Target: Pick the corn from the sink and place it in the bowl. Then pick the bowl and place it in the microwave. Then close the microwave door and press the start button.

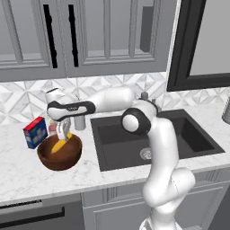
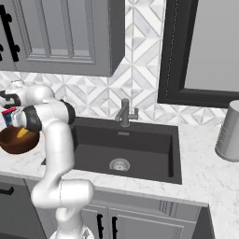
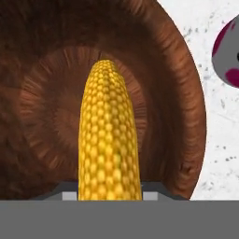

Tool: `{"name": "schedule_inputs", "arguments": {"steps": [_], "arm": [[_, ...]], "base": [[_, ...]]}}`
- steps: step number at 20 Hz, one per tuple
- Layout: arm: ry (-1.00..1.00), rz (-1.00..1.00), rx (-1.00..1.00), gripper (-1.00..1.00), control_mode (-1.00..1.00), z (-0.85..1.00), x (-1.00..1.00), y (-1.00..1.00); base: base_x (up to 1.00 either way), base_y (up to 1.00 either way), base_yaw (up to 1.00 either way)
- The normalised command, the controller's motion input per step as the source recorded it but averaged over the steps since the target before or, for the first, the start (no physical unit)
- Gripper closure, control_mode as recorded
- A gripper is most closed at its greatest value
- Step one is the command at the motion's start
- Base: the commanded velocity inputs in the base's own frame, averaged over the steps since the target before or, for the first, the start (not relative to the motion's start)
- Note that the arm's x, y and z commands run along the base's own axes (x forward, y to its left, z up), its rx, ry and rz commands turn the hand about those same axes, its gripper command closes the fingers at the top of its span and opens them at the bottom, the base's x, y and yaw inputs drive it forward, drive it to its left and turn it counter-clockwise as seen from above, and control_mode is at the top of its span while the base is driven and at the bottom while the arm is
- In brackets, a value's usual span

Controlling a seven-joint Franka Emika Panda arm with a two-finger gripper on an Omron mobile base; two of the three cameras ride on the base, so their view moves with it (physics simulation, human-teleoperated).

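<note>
The reddish-brown wooden bowl (image 1: 60,158) (image 2: 14,142) stands on the marble counter left of the dark sink (image 1: 179,134) (image 2: 154,144). My gripper (image 1: 64,131) (image 3: 109,196) points down into the bowl, shut on the yellow corn (image 1: 58,146) (image 2: 22,133) (image 3: 109,140). The cob's lower end reaches into the bowl's hollow (image 3: 177,93). In the hand view both fingertips (image 3: 70,196) press against the cob's sides. The microwave and its door are out of view.
A blue and red box (image 1: 35,132) (image 2: 8,116) stands just behind the bowl, and a small grey container (image 1: 80,122) beside it. The faucet (image 2: 124,112) rises behind the sink. A grey canister (image 2: 229,133) sits at the far right. Upper cabinets hang overhead.
</note>
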Motion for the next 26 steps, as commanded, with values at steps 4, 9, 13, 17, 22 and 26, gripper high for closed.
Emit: {"name": "schedule_inputs", "arguments": {"steps": [4,9,13,17,22,26], "arm": [[-0.17,0.00,-0.02,1.00,-1.00,0.00,-0.47,0.10],[-0.13,0.00,0.00,1.00,-1.00,-0.32,-0.72,0.00],[-0.02,0.00,0.00,-1.00,-1.00,-0.46,-0.07,-0.16],[-0.09,0.00,0.04,-1.00,-1.00,0.09,0.00,-0.50],[-0.01,0.05,0.20,-1.00,-1.00,0.53,-0.05,-0.51],[0.00,-0.07,0.20,-1.00,-1.00,0.03,0.04,-0.62]], "base": [[0.00,0.00,0.00],[0.00,0.00,0.00],[0.00,0.00,0.00],[0.00,0.00,0.00],[0.00,0.00,0.00],[0.00,0.00,0.00]]}}
